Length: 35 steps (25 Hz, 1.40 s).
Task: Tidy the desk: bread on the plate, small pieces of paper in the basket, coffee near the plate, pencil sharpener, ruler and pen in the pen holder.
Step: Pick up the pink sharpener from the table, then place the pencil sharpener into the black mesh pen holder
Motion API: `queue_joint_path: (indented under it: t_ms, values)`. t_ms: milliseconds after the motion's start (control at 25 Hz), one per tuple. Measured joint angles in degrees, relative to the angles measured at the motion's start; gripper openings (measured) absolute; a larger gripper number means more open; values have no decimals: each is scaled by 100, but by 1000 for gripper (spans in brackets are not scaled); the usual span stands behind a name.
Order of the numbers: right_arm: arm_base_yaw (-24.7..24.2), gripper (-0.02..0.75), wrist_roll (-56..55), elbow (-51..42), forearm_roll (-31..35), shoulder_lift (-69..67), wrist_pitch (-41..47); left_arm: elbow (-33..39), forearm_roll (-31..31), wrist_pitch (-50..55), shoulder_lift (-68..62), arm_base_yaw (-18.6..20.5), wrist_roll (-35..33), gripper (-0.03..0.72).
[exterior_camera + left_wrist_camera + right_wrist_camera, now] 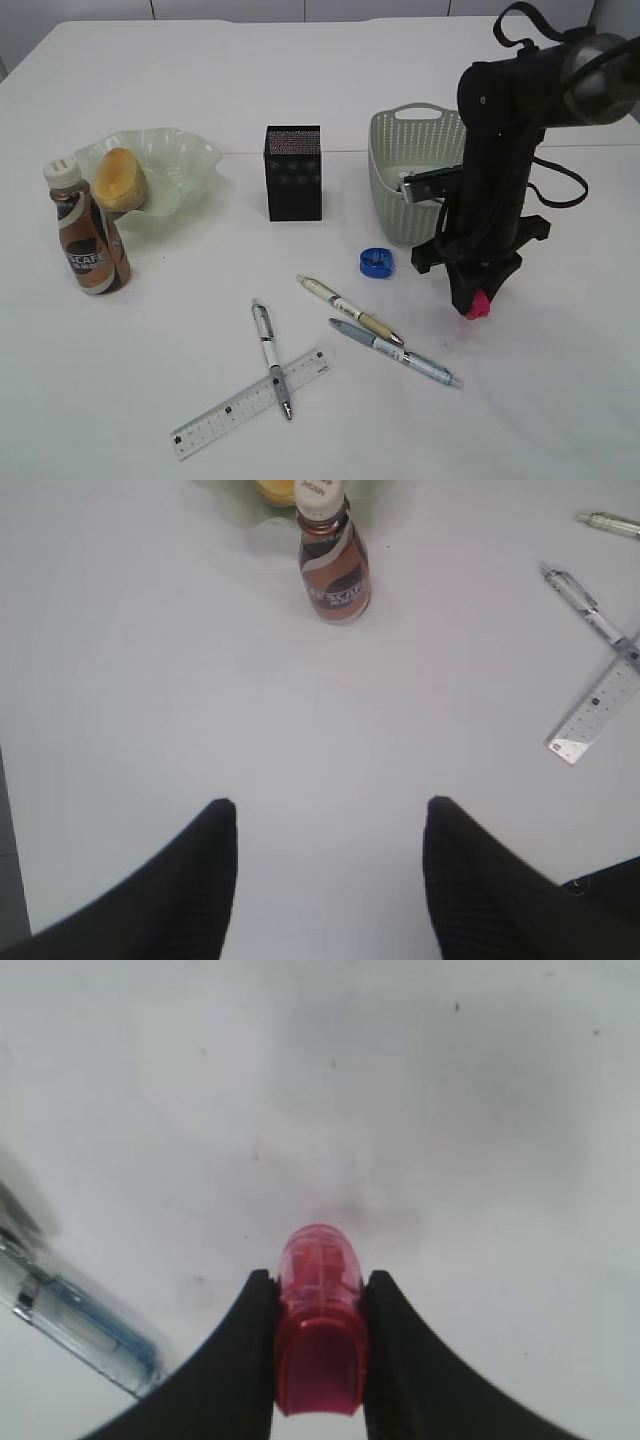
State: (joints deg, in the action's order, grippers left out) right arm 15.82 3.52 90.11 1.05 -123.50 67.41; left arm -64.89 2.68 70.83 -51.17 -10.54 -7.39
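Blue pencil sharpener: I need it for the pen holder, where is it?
In the exterior view, the blue pencil sharpener lies on the desk right of centre, just before the basket.

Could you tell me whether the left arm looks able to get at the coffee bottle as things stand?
Probably yes. The left gripper is open and holds nothing, and bare desk lies between it and the upright coffee bottle. The plate with the bread sits close behind the bottle, so a careful approach seems wise.

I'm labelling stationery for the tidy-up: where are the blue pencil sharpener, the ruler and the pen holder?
Blue pencil sharpener (377, 262), exterior view, its round top.
Ruler (235, 407), exterior view, the flat middle.
Pen holder (294, 178), exterior view, front mesh face.
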Motion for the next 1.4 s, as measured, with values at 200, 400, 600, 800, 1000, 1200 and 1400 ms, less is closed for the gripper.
queue_joint_path:
  t_ms: [200,400,600,800,1000,1200,1400]
  values:
    - [0,151,-50,183,377,52,130,0,0,4,0,-27,0,434]
    - [99,150,-110,656,800,122,140,0,0,13,0,-27,0,434]
    - [585,150,-122,1391,875,122,198,0,0,13,0,-27,10,434]
    - [913,149,-122,2331,881,122,265,0,0,2,0,-27,18,434]
    - [917,149,-130,3035,836,-14,-291,0,0,-165,0,-27,18,434]
    - [917,149,-130,3128,834,-254,-1330,0,0,-214,0,-27,18,434]
    - [917,149,-130,3128,824,-580,-2189,0,0,-303,0,-27,18,434]
